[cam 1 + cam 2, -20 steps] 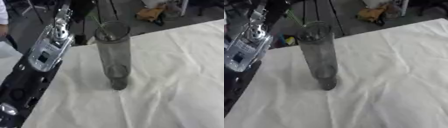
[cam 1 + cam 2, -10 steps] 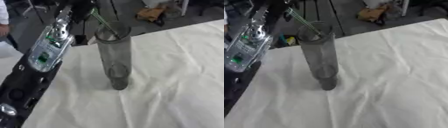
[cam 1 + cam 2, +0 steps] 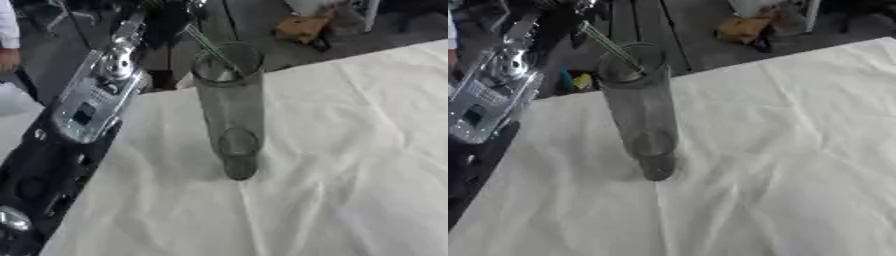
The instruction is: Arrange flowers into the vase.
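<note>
Green stem (image 3: 213, 49) slants from the left hand (image 3: 166, 12) into the vase (image 3: 229, 107).

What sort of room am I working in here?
Probably a lab or workshop, not a home: a white cloth-covered table with only a clear vase, and beyond it a bare floor with chair legs and clutter.

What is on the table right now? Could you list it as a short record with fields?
Surface: table under a white cloth
Vase: tall clear vase, upright on the cloth
Stem: thin green stem, slanting into the vase mouth
Left arm: reaches from lower left toward the vase top; left hand at the upper edge, grip on the stem not visible
Right hand: not in view
</note>
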`<state>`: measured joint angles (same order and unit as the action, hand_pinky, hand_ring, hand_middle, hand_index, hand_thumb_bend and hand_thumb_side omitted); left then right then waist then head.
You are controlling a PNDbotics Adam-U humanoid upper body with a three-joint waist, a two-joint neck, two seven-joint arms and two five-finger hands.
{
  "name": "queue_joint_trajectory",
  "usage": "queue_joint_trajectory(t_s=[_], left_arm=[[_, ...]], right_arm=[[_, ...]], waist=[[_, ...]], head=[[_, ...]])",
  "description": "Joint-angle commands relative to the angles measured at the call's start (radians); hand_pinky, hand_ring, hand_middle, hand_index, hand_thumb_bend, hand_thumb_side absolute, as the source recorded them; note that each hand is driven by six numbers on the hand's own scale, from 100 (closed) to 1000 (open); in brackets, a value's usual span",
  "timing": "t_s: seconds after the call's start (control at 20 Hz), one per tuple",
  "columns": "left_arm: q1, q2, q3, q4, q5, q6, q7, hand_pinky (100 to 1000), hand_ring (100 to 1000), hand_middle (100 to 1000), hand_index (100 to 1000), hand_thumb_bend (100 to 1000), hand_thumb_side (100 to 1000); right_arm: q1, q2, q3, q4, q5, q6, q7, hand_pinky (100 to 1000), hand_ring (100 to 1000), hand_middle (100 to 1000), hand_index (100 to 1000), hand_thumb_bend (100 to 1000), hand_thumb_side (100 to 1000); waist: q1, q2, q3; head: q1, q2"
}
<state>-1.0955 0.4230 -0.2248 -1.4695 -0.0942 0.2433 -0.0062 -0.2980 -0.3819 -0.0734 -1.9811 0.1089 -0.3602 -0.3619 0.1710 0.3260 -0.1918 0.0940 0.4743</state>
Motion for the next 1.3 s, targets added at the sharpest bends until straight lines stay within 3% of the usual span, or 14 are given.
queue_joint_trajectory(t_s=[0.05, 0.4, 0.6, 0.8, 1.3], left_arm=[[-0.020, 0.039, 0.003, -0.009, -0.054, -0.009, -0.026, 129, 170, 286, 429, 100, 713], [-0.020, 0.046, 0.007, -0.014, -0.152, -0.038, -0.055, 214, 267, 386, 499, 100, 720], [-0.021, 0.047, 0.009, -0.010, -0.158, -0.038, -0.071, 264, 327, 442, 530, 100, 734], [-0.021, 0.045, 0.010, -0.004, -0.157, -0.037, -0.085, 337, 453, 546, 572, 100, 747], [-0.028, 0.048, 0.005, 0.007, -0.155, -0.037, -0.148, 454, 563, 649, 665, 100, 764]], right_arm=[[-0.003, -0.010, -0.003, -0.019, -0.006, 0.005, 0.000, 514, 661, 556, 809, 100, 779], [-0.002, -0.009, -0.004, -0.019, -0.010, 0.008, 0.001, 514, 661, 553, 808, 100, 777], [-0.002, -0.008, -0.004, -0.019, -0.011, 0.008, 0.001, 514, 661, 552, 808, 100, 776], [-0.003, -0.008, -0.004, -0.019, -0.012, 0.008, 0.002, 514, 662, 552, 808, 100, 775], [-0.002, -0.008, -0.003, -0.019, -0.011, 0.014, 0.002, 514, 662, 550, 808, 100, 774]], waist=[[0.009, -0.026, 0.001], [0.011, -0.027, 0.001], [0.011, -0.025, -0.001], [0.010, -0.024, -0.002], [0.016, -0.026, -0.005]], head=[[-0.003, 0.000], [-0.002, -0.002], [0.000, -0.004], [0.001, -0.007], [0.004, -0.006]])
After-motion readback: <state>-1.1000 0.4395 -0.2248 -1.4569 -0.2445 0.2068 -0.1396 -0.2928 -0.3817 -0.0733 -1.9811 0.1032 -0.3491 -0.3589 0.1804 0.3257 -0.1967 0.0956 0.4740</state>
